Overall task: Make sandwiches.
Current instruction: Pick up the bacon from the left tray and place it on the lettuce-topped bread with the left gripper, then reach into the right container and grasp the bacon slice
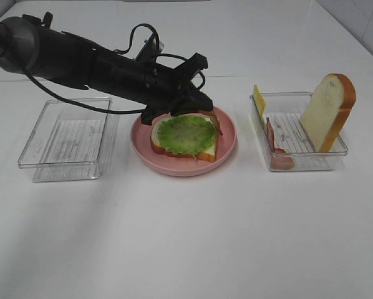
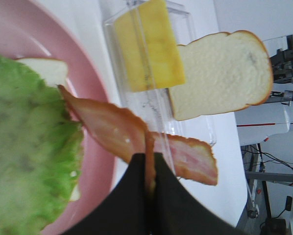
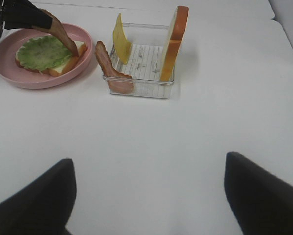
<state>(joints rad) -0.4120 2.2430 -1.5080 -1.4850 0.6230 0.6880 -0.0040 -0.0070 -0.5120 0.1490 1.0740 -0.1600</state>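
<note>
The sandwich is a white bread slice [image 1: 206, 149] topped with ruffled green lettuce [image 1: 185, 134], lying on a pink plate [image 1: 180, 169]. My left gripper [image 1: 208, 113] reaches across over the plate's far right side and is shut on one end of a brown bacon strip [image 1: 217, 124]. The strip hangs with its tip by the lettuce's edge; the left wrist view shows the strip [image 2: 107, 125] pinched between the fingers [image 2: 176, 205]. My right gripper [image 3: 146, 196] is open, empty and high over bare table, well short of the tray.
A clear tray [image 1: 299, 165] right of the plate holds an upright bread slice [image 1: 327, 109], a yellow cheese slice [image 1: 259, 99] and another bacon strip [image 1: 275, 146] leaning on its wall. A clear tray [image 1: 68, 140] with nothing in it stands left of the plate.
</note>
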